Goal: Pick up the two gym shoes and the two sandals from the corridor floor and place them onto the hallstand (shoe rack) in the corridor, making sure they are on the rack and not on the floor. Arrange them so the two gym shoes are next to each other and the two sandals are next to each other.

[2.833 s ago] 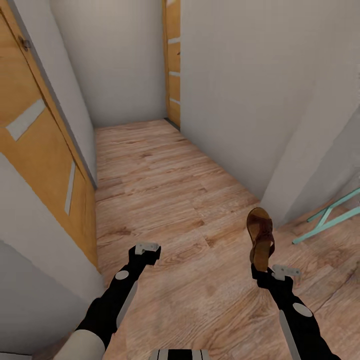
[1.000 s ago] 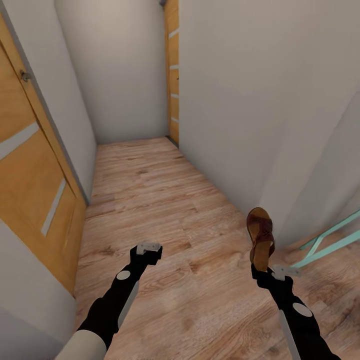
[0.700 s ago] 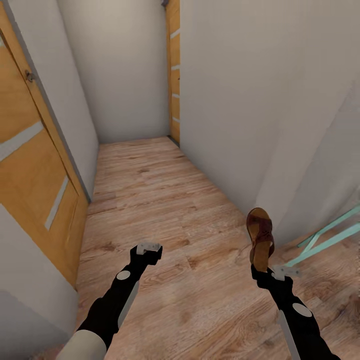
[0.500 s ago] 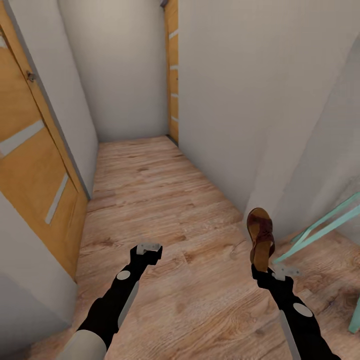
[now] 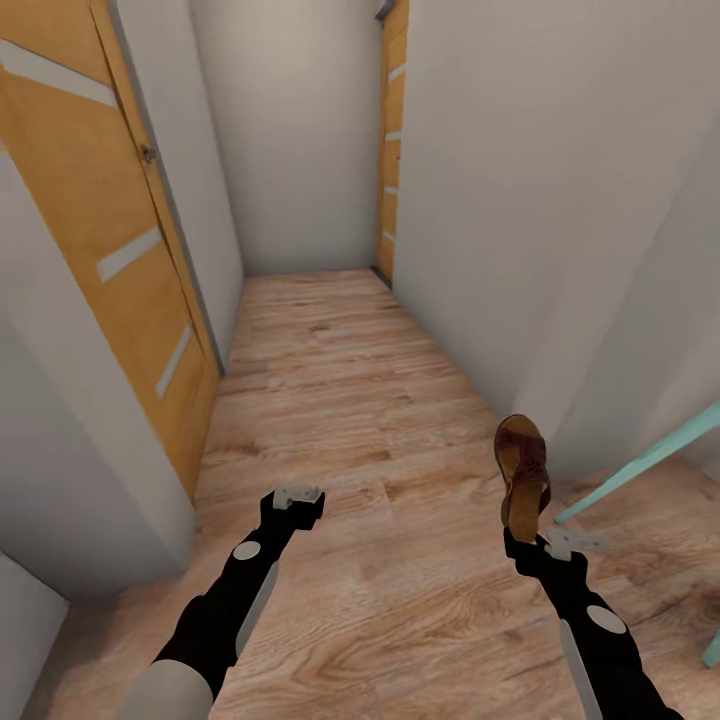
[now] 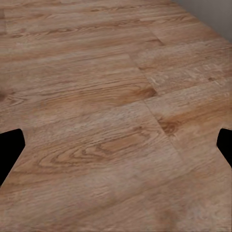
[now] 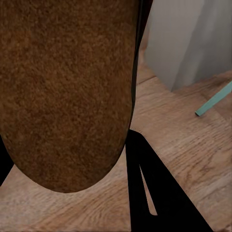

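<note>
L gripper (image 5: 297,496): fingers spread, empty, above corridor floor (image 5: 330,400). R gripper (image 5: 527,541): fingers clenched on sandal (image 5: 523,474), held upright off floor. In transit; rack, gym shoes, 2nd sandal not yet reached. Vs 0.5 s ago: view swung, orange door (image 5: 120,250) at L now closer to view centre; arm poses and sandal unchanged.

Both forearms were black, each with a round grey disc on the wrist and a pale grey stripe along its length. The left arm (image 5: 225,610) turned white near the elbow. Small light-grey brackets capped each wrist.
</note>
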